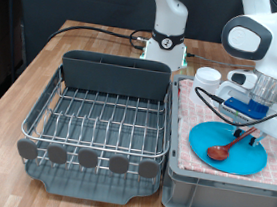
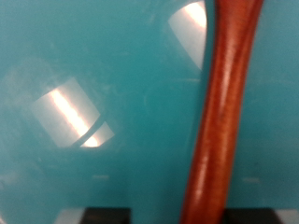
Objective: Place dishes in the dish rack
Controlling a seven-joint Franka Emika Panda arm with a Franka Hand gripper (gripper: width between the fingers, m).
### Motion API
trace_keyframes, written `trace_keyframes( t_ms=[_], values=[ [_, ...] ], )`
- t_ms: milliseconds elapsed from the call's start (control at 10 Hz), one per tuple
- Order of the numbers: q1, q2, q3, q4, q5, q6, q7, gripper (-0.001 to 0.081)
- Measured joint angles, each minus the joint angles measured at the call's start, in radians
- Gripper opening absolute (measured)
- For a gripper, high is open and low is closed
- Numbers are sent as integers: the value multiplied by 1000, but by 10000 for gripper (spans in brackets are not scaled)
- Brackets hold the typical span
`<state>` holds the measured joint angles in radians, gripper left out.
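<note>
The light-blue plate [image 1: 235, 153] lies on the pink-and-white checked cloth [image 1: 186, 119] at the exterior view's right. The reddish-brown wooden spoon [image 1: 224, 147] rests on the plate, its bowl towards the exterior view's left and its handle running up to the gripper [image 1: 247, 132]. The gripper is low over the plate at the handle's end; its fingers are hard to make out. The wrist view is very close and shows the spoon handle [image 2: 222, 121] across the plate [image 2: 93, 84]. The white mug [image 1: 210, 78] stands behind the arm. The dish rack [image 1: 101, 119] holds no dishes.
The cloth lies on top of a grey rectangular plastic bin [image 1: 219, 190] beside the rack. The rack's tall grey compartment [image 1: 115, 75] is at its far side and the round knobs [image 1: 89, 158] at its near side. Black cables [image 1: 87, 29] run across the wooden table behind.
</note>
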<state>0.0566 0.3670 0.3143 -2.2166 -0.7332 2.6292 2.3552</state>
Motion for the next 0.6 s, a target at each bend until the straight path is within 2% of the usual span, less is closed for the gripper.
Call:
trace_keyframes(
  t_ms=[100, 400, 600],
  values=[
    [1, 0, 0, 0, 0, -1, 3, 103],
    [1, -9, 15, 5, 27, -47, -3, 94],
    [0, -51, 36, 5, 72, -114, -31, 94]
  ],
)
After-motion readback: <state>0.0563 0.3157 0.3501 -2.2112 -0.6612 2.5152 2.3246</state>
